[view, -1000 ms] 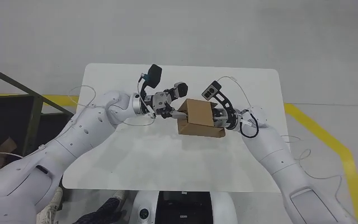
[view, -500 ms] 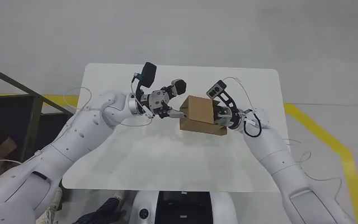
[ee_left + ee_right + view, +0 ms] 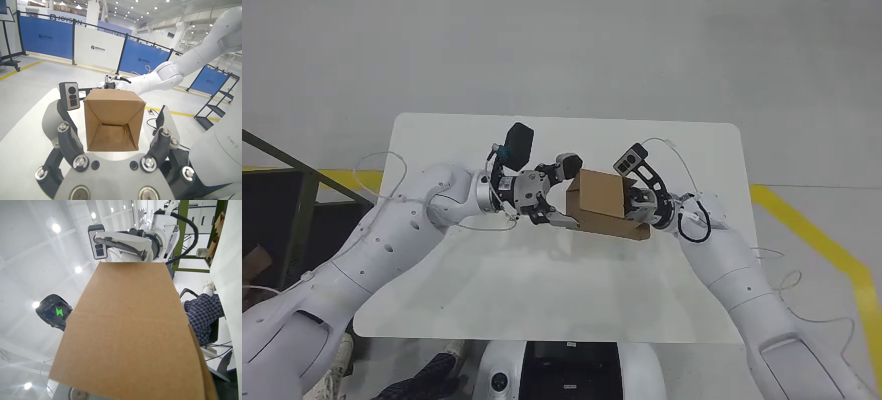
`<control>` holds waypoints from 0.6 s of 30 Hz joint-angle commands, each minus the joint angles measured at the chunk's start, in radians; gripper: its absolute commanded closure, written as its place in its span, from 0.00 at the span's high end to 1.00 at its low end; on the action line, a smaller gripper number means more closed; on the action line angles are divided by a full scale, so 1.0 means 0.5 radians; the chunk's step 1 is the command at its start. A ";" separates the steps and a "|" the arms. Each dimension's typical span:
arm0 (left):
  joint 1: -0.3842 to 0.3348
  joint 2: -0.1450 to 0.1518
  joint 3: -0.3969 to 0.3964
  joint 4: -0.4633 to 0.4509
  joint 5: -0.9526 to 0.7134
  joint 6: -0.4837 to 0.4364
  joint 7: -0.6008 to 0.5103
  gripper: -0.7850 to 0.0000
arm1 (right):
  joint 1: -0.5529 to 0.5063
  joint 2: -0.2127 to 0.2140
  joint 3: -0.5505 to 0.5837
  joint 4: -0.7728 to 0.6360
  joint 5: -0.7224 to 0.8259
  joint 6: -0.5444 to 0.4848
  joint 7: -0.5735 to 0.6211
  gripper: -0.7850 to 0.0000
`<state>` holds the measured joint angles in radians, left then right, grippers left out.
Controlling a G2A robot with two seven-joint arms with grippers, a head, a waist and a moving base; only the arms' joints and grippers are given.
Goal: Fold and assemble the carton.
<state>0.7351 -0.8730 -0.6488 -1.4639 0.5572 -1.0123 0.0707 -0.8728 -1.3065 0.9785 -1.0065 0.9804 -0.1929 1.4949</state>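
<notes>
While wide open, left claw (image 3: 111, 107) empty beside carton (image 3: 112, 121); right claw (image 3: 638, 212): grip hidden.

The left pincer (image 3: 113, 108), fingers spread, flanks the open end of the carton (image 3: 113, 121).

My left hand (image 3: 564, 191) has come in over the desk (image 3: 442, 290) toward the carton (image 3: 604, 200). A second ago its fingers stood just short of the open end. Now they are spread wide around that end, one on the far side and one by the near lower corner. My left wrist rolled on the way, so its camera swung out and then came back nearer the carton. My right hand (image 3: 638, 207) has carried the carton a little away from me and toward my right. It has also turned the carton slightly, so the open end now faces my left hand more squarely.
</notes>
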 commanded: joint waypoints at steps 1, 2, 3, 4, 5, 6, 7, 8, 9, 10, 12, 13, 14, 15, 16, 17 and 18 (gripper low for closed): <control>-0.015 -0.006 0.014 0.023 -0.016 0.000 -0.014 1.00 | -0.003 0.000 0.000 -0.011 -0.029 -0.004 -0.002 0.00; -0.022 -0.010 0.022 0.034 -0.025 0.000 -0.023 1.00 | -0.005 0.001 0.001 -0.016 -0.042 -0.003 -0.006 0.00; -0.029 -0.014 0.029 0.042 -0.033 0.000 -0.032 1.00 | -0.007 0.002 0.002 -0.022 -0.057 -0.002 -0.013 0.00; -0.037 -0.017 0.037 0.046 -0.040 0.000 -0.041 1.00 | -0.009 0.002 0.005 -0.027 -0.071 -0.002 -0.021 0.00; -0.043 -0.021 0.044 0.048 -0.048 0.000 -0.051 1.00 | -0.012 0.003 0.009 -0.033 -0.079 -0.002 -0.029 0.00; -0.051 -0.025 0.052 0.048 -0.052 0.000 -0.063 1.00 | -0.014 0.004 0.013 -0.037 -0.094 -0.007 -0.043 0.00; -0.057 -0.029 0.061 0.045 -0.055 0.000 -0.075 1.00 | -0.017 0.005 0.016 -0.042 -0.112 -0.009 -0.060 0.00; -0.064 -0.032 0.070 0.043 -0.056 0.000 -0.091 1.00 | -0.021 0.005 0.016 -0.052 -0.123 -0.008 -0.073 0.00; -0.070 -0.036 0.081 0.041 -0.059 0.000 -0.109 1.00 | -0.025 0.005 0.016 -0.063 -0.127 -0.005 -0.082 0.00; -0.075 -0.039 0.091 0.041 -0.064 0.000 -0.123 1.00 | -0.027 0.004 0.017 -0.070 -0.136 -0.004 -0.091 0.00; -0.086 -0.046 0.112 0.042 -0.066 0.000 -0.161 1.00 | -0.033 0.003 0.017 -0.085 -0.146 0.000 -0.105 0.00; -0.090 -0.049 0.119 0.046 -0.073 0.000 -0.172 1.00 | -0.035 0.003 0.018 -0.091 -0.148 0.002 -0.109 0.00; -0.093 -0.052 0.126 0.050 -0.082 0.000 -0.179 1.00 | -0.037 0.003 0.020 -0.096 -0.153 0.004 -0.114 0.00; -0.097 -0.055 0.132 0.057 -0.087 0.000 -0.191 1.00 | -0.039 0.002 0.021 -0.101 -0.157 0.005 -0.118 0.00; -0.100 -0.058 0.138 0.064 -0.092 0.000 -0.203 1.00 | -0.040 0.002 0.020 -0.108 -0.166 0.007 -0.121 0.00; -0.104 -0.061 0.143 0.069 -0.101 0.000 -0.211 1.00 | -0.041 0.002 0.019 -0.114 -0.179 0.009 -0.125 0.00; -0.108 -0.063 0.148 0.075 -0.110 0.000 -0.219 1.00 | -0.042 0.003 0.018 -0.120 -0.195 0.013 -0.132 0.00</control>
<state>0.6829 -0.9034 -0.5772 -1.4292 0.5064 -1.0123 -0.0352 -0.8934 -1.3053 0.9880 -1.0640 0.8901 -0.1881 1.4319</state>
